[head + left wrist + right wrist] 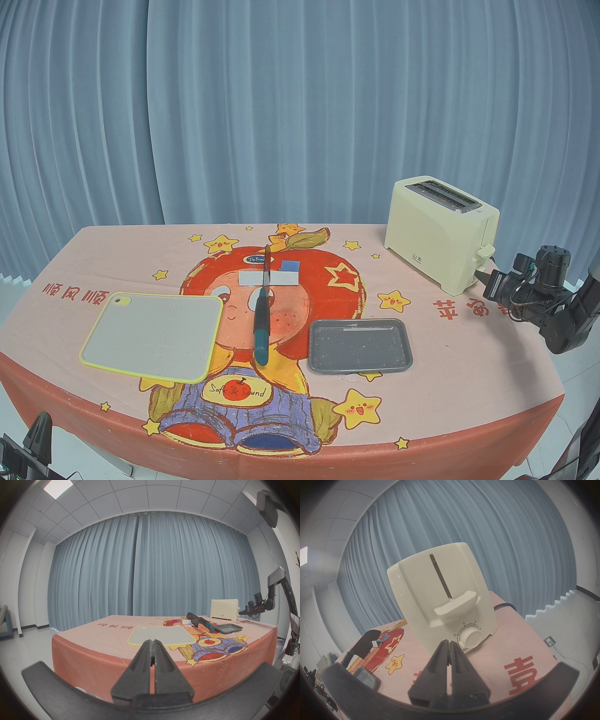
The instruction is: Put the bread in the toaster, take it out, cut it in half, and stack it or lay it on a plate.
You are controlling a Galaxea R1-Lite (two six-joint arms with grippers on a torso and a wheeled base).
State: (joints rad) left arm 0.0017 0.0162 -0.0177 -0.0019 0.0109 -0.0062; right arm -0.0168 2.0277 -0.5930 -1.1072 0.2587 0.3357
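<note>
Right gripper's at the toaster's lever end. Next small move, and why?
Probably lift the shut right gripper up under the lever to raise it: the lever sits at the bottom of its slot on the toaster, and the gripper points at the dial just below it.

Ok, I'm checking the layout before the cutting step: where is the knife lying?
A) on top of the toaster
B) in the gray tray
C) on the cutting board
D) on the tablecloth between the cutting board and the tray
D: the knife lies on the tablecloth between the cutting board and the gray tray, with its blade across a small white block.
</note>
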